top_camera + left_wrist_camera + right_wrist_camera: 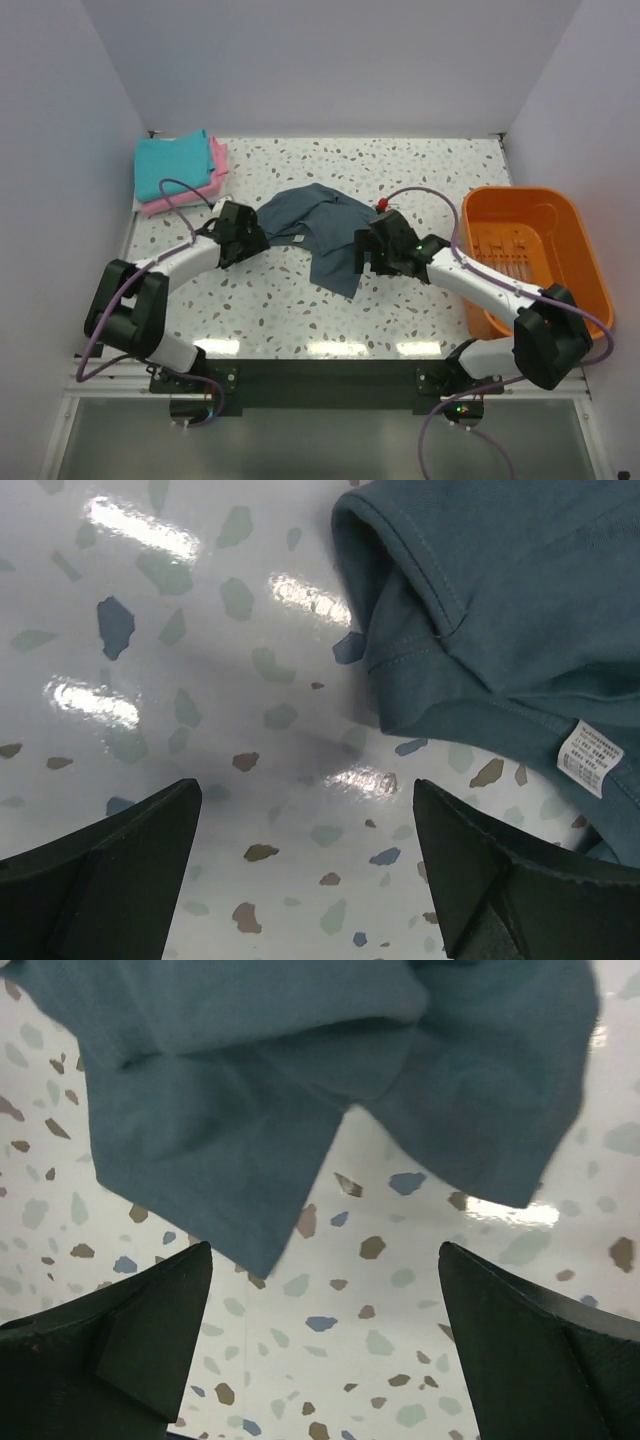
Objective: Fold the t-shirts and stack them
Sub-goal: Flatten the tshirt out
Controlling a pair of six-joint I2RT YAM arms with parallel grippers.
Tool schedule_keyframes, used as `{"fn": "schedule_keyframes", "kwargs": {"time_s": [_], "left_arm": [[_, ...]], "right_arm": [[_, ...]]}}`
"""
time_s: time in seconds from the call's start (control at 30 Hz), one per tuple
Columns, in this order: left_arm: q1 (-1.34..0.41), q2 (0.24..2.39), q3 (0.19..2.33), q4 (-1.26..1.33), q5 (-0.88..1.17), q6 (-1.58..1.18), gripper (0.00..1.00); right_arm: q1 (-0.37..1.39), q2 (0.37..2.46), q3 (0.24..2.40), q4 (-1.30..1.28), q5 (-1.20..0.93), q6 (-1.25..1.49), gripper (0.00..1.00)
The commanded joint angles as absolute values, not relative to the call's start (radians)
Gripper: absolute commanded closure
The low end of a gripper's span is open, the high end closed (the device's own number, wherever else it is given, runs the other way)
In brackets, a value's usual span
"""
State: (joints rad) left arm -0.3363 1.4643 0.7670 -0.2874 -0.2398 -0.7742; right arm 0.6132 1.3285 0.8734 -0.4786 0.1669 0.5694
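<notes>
Mostly beneath turquoise t-shirt (pixel 172 165): pink t-shirt (pixel 217 160).

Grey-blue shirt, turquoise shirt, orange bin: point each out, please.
grey-blue shirt (pixel 322 228), top view, middle of the crumpled cloth
turquoise shirt (pixel 172 165), top view, centre of folded top face
orange bin (pixel 520 200), top view, far wall

a table (pixel 280 315) with the middle t-shirt (pixel 318 228) lying at its centre, the left gripper (pixel 255 238) just beside that shirt's left edge and the right gripper (pixel 362 252) just beside its right edge. in the far left corner the upper t-shirt (pixel 172 165) lies on the lower t-shirt (pixel 219 158). a bin (pixel 520 215) stands on the table's right side, well apart from the stack.
</notes>
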Motion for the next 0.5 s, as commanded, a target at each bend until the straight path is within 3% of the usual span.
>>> {"fn": "schedule_keyframes", "kwargs": {"time_s": [0.0, 0.13, 0.23, 0.43, 0.47], "left_arm": [[-0.327, 1.541, 0.845, -0.144, -0.163, -0.753, 0.1], [-0.325, 1.617, 0.897, -0.109, -0.158, -0.729, 0.17], [-0.322, 1.68, 0.94, -0.124, -0.199, -0.713, 0.28], [-0.314, 1.739, 0.96, -0.121, -0.226, -0.703, 0.53], [-0.314, 1.744, 0.962, -0.117, -0.224, -0.7, 0.65]], "right_arm": [[0.704, 1.374, 0.851, -0.375, 0.271, 0.675, 0.02], [0.724, 1.442, 0.848, -0.348, 0.275, 0.709, 0.02], [0.764, 1.506, 0.847, -0.302, 0.276, 0.732, 0.02], [0.821, 1.623, 0.89, -0.278, 0.327, 0.758, 0.04], [0.828, 1.658, 0.897, -0.275, 0.331, 0.758, 0.04]]}}
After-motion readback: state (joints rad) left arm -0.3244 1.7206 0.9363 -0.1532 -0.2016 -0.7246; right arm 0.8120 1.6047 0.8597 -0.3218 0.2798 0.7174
